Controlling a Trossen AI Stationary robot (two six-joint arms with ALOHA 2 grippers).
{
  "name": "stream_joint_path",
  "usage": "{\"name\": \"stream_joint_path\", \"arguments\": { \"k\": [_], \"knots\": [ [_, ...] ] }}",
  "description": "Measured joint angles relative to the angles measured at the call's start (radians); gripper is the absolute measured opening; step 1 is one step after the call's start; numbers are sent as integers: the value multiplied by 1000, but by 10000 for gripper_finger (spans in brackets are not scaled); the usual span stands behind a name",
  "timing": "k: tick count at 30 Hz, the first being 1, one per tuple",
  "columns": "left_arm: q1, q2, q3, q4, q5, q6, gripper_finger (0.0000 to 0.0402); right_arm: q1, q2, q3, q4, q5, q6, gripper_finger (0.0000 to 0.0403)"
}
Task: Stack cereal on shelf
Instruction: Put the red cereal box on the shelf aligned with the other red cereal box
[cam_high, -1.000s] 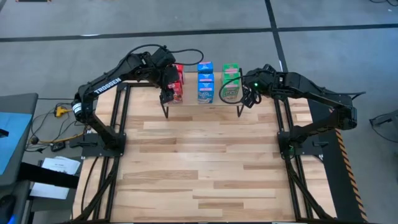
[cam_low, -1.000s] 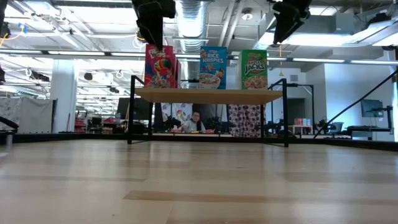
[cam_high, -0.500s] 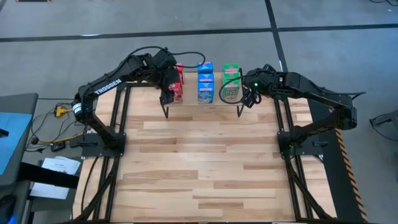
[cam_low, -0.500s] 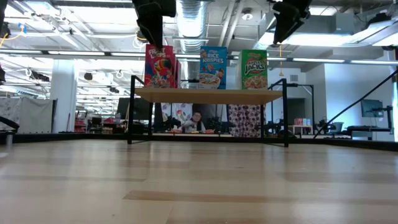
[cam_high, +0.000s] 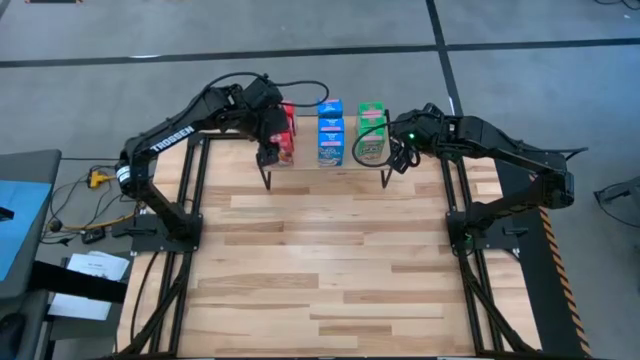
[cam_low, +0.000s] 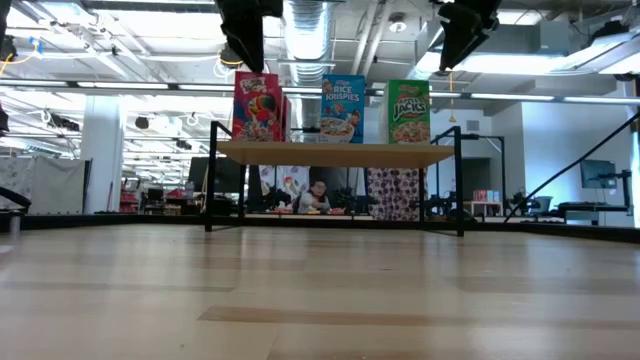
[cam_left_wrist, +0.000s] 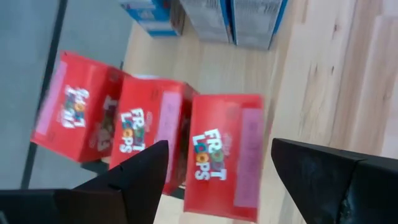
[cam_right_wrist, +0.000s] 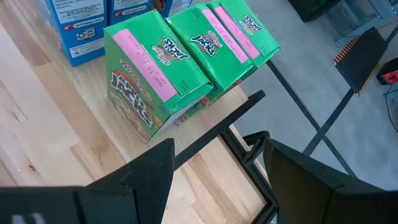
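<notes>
All nine cereal boxes sit upright on the shelf (cam_low: 335, 153) at the table's far edge: red row (cam_left_wrist: 149, 127), blue row (cam_high: 329, 131), green row (cam_right_wrist: 186, 59). Stacking looks finished; left gripper (cam_high: 267, 150) hovers over the front red box, right gripper (cam_high: 397, 158) beside the green row, both spread and empty, so next is backing off without clipping boxes. Low view shows only front boxes; wrist views reveal three-deep rows.

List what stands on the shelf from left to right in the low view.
Red Froot Loops box → blue Rice Krispies box → green Apple Jacks box, all upright on the shelf.
</notes>
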Motion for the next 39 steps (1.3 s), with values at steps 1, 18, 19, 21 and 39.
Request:
{"name": "stream_joint_path", "arguments": {
  "k": [1,18,19,21,39],
  "knots": [
    [-2,-1,12,-1,0,0,276,0,0,0,0,0,0,269],
    [-5,-3,207,-322,-87,-94,276,0,0,0,1,0,2,269],
    [-4,-3,207,-347,-87,-112,276,0,0,0,1,0,2,269],
    [-3,-3,196,-369,-91,-142,276,0,0,0,0,0,2,269],
    [48,-1,30,-221,-162,-160,276,0,0,0,0,0,-1,269]
  ]
}}
